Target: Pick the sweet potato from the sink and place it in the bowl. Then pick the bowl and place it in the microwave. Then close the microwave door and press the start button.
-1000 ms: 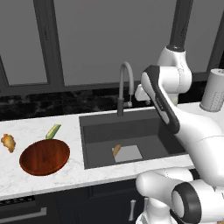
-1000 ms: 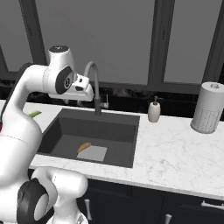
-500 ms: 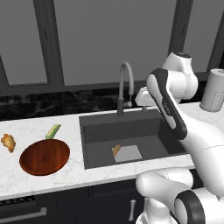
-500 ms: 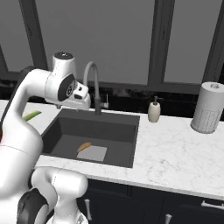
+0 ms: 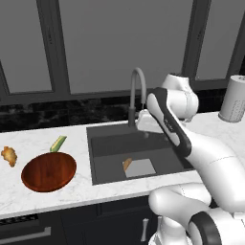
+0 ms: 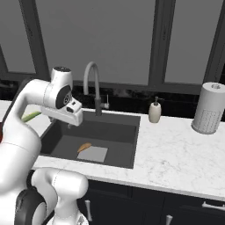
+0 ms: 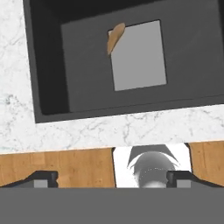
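The sweet potato, small and tan-orange, lies on the floor of the dark sink, at the edge of its light grey plate. My gripper hangs high above the counter's front edge, pointing down, open wide with nothing between its fingertips. The reddish-brown bowl rests empty on the counter to the left of the sink. The microwave is out of view.
A curved grey faucet rises behind the hand. A pale green stalk and a knobby golden lump lie near the bowl. A soap dispenser and a paper towel roll stand to the right.
The hand has swung down and forward, but is still short of the basin. The sweet potato and the bowl have stayed put.
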You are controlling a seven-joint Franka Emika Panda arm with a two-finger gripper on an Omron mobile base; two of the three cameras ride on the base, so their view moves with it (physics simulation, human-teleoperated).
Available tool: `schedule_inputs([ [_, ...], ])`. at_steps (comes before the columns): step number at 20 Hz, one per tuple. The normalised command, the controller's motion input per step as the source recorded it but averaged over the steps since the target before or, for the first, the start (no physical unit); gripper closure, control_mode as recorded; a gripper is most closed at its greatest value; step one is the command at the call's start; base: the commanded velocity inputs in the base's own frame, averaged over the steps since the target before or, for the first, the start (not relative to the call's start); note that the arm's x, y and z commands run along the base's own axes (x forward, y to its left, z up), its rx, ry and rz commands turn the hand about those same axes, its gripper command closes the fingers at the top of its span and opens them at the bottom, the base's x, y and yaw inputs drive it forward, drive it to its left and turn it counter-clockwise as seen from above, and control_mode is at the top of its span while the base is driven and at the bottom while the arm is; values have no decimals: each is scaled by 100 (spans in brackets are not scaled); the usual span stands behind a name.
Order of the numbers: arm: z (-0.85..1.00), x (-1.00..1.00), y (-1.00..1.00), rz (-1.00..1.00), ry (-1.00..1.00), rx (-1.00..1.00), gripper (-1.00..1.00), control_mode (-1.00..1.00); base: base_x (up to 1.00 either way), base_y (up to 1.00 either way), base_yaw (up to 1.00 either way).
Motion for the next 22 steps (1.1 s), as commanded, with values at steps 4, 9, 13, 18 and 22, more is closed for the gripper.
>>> schedule_inputs([
  [4, -78, 0, 44, -23, 11, 0, -100, -100, 0, 0, 0],
  [9, -30, 25, 5, -9, 8, -2, -100, -100, 0, 0, 0],
  [13, -44, 36, 13, -10, 3, -8, -100, -100, 0, 0, 0],
  [18, -37, 48, 2, -4, 1, -3, -100, -100, 0, 0, 0],
  [22, -36, 39, 0, 0, -2, -2, -100, -100, 0, 0, 0],
])
